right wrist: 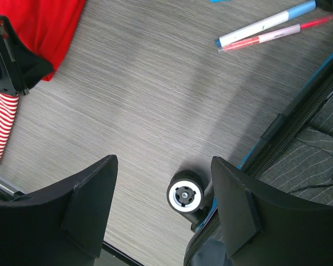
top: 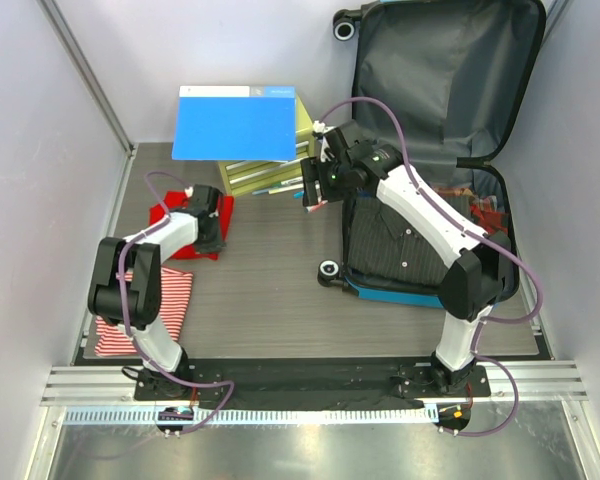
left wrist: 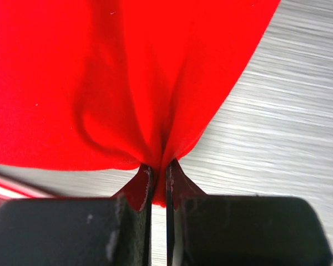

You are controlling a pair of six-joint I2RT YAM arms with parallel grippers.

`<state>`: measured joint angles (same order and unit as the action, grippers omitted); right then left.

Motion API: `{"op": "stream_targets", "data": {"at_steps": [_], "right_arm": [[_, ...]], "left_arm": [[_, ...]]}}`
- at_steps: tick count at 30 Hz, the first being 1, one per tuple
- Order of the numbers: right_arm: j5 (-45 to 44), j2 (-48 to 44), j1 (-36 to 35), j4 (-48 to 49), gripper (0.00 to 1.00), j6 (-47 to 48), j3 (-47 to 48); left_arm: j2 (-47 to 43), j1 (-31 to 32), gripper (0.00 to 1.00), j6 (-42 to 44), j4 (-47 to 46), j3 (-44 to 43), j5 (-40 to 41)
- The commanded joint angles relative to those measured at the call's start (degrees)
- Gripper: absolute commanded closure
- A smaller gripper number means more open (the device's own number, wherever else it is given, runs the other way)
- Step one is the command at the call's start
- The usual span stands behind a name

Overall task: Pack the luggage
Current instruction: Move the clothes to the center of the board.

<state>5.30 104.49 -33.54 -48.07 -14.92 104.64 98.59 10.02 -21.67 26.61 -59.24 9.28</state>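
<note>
A view from above shows a grey table (top: 265,305) with two robot arms bolted at its near edge. The luggage (top: 440,90) lies open on the right side of the table. Its lid, lined in dark grey, leans up against the back wall. A bright blue edge shows along its near side.

A dark pinstriped shirt (top: 390,245) lies inside the luggage's lower half. Some small red things sit at the right inner edge, too small to make out.

The right gripper (top: 315,190) hovers just left of the luggage, above bare table. In its wrist view the right gripper (right wrist: 164,163) has its jaws wide apart with nothing between them. Below them is a luggage wheel (right wrist: 185,195), white-hubbed with a black tyre. The luggage's zipped rim (right wrist: 283,127) and the shirt (right wrist: 316,160) fill that view's right side. Several pens (right wrist: 266,23) lie on the table, left of the luggage.

Well left of the luggage, the left gripper (top: 208,225) rests on a red cloth (top: 165,215). Its wrist view shows the left gripper (left wrist: 158,169) with jaws pinched together on a fold of the red cloth (left wrist: 127,72), which puckers upward from the grip.

A red-and-white striped cloth (top: 170,295) lies nearer the arm bases, also far left of the luggage.

Behind and left of the luggage stands a yellow-green drawer box (top: 270,172). A flat blue folder (top: 235,125) lies on top of it.
</note>
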Motion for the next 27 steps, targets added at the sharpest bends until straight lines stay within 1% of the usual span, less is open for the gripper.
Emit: {"op": "stream_targets", "data": {"at_steps": [1, 4, 5, 9, 16, 21, 25, 27], "right_arm": [[0.7, 1.2, 0.0, -0.3, 0.26, 0.1, 2.1], [0.8, 1.4, 0.0, -0.3, 0.26, -0.7, 1.3], [0.9, 1.4, 0.0, -0.3, 0.26, -0.9, 1.0], [0.9, 0.9, 0.0, -0.3, 0.26, -1.7, -1.8], [1.2, 0.1, 0.0, 0.0, 0.26, -2.6, -5.8], [1.7, -0.2, 0.0, 0.0, 0.26, -3.5, -8.0], [2.5, 0.2, 0.0, 0.7, 0.26, -4.2, -9.1], [2.9, 1.0, 0.0, 1.3, 0.26, -4.6, -9.3]], "left_arm": [[3.3, 4.7, 1.00, -4.2, 0.9, 0.7, -9.1], [3.1, 8.0, 1.00, -5.7, 0.6, 0.1, -9.1], [3.1, 8.8, 1.00, -6.2, 0.5, -0.1, -11.3], [4.7, 12.8, 1.00, -8.7, -0.6, -1.2, -13.3], [8.3, 20.3, 1.00, -13.7, -1.3, -6.8, -17.5], [10.1, 24.2, 1.00, -16.4, -1.5, -10.3, -19.1], [10.8, 26.7, 1.00, -17.9, -1.3, -10.7, -19.8], [10.1, 26.8, 0.87, -18.3, -0.5, -10.5, -19.9]]}}
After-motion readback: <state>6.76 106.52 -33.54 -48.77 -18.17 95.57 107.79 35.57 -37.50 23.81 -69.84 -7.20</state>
